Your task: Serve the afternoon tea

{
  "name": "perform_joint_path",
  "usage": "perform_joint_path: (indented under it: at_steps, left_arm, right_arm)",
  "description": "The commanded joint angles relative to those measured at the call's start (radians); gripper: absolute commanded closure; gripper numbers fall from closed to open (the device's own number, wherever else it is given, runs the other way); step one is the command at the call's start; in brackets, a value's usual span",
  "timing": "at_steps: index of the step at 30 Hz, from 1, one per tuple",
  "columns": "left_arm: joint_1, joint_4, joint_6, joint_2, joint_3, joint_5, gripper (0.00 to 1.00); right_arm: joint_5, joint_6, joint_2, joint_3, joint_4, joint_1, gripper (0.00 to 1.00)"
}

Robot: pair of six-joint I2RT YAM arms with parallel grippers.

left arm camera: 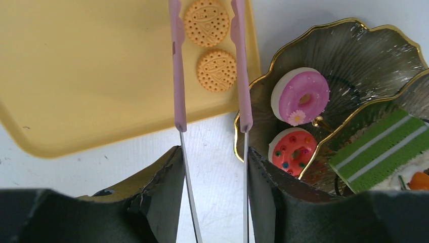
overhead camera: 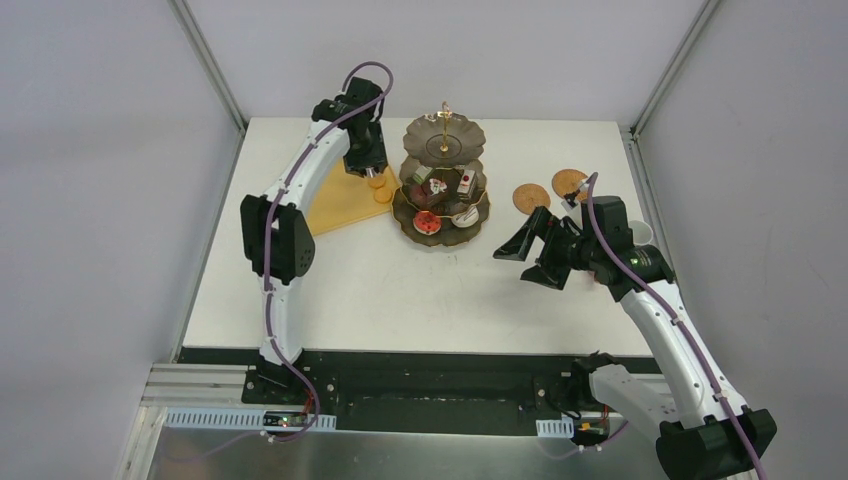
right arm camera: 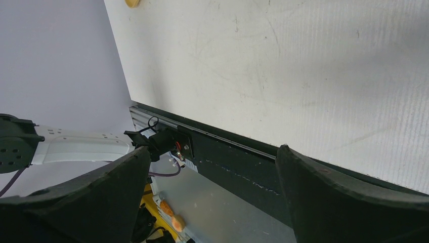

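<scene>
My left gripper (left arm camera: 212, 152) is shut on a pair of metal tongs with pink tips (left arm camera: 178, 76). The tips straddle two orange cookies (left arm camera: 206, 23) (left arm camera: 216, 70) on a yellow tray (left arm camera: 91, 76); whether they touch the far cookie I cannot tell. Just right of the tray stands the dark three-tier stand (overhead camera: 442, 180) with its gold rod. Its bottom tier (left arm camera: 354, 55) holds a pink donut (left arm camera: 300, 96) and a red donut (left arm camera: 292, 150), the middle tier a green cake (left arm camera: 379, 147). Two woven coasters (overhead camera: 531, 196) (overhead camera: 569, 183) lie right of the stand. My right gripper (overhead camera: 530, 258) hangs open and empty.
A pale cup (overhead camera: 640, 232) shows partly behind my right arm at the table's right edge. The right wrist view looks across the white table top (right arm camera: 303, 66) toward the black front rail (right arm camera: 227, 167). Grey walls close in the table's back and sides.
</scene>
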Motion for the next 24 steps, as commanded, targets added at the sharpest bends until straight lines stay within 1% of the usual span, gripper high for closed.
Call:
perform_joint_path:
  at_steps: [1,24]
  left_arm:
    - [0.006,-0.017,0.016,0.016,0.046,0.021,0.54]
    - [-0.032,-0.031,0.050,0.073,0.039,-0.014,0.52]
  right_arm:
    - [-0.002,-0.007,-0.013,-0.005,0.008,-0.004,0.01]
    - [0.002,-0.007,-0.003,-0.003,0.010,-0.006,0.01]
